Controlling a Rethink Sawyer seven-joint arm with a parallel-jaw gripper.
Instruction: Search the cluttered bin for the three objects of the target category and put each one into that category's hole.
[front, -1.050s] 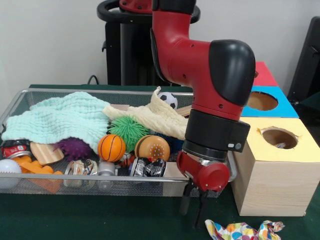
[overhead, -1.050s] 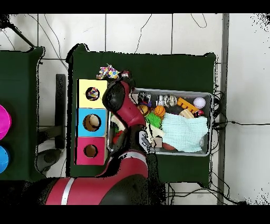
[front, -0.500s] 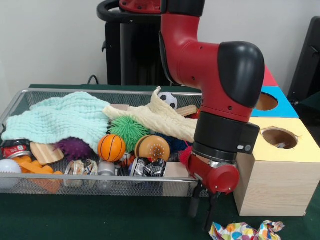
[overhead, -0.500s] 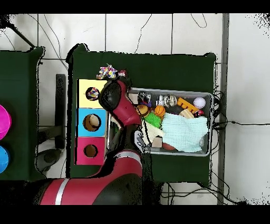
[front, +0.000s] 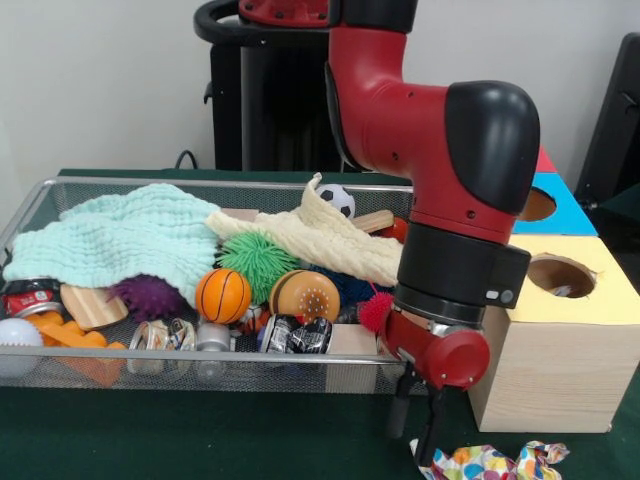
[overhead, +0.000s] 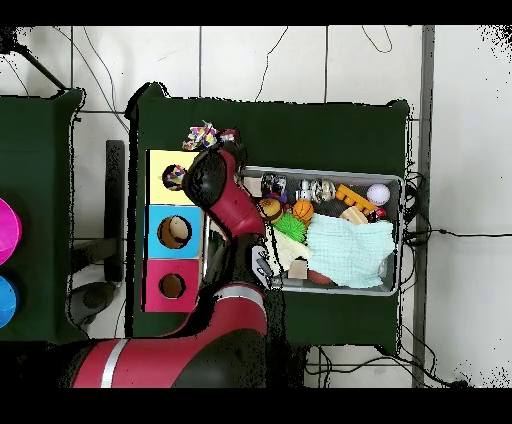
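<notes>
The gripper (front: 417, 432) is seen at the lower right of the front view with its two fingers fully open and nothing held, hanging just beside a crumpled colourful wrapper (front: 487, 462) on the green table (front: 180, 435), between the wire bin (front: 190, 372) and the yellow-topped box (front: 560, 335). In the bin, which runs long from left to right across the frame, a mint cloth (front: 125, 238) and a cream cloth (front: 305, 236) are draped over part of the clutter, with an orange basketball (front: 222, 295), a green spiky ball (front: 257, 259) and a white golf ball (front: 18, 343) left uncovered. Only the overhead view shows all three holes in a column at centre left, yellow (overhead: 175, 177), blue (overhead: 174, 232) and red (overhead: 171, 286), while the gripper there is hidden under the arm (overhead: 228, 205).
</notes>
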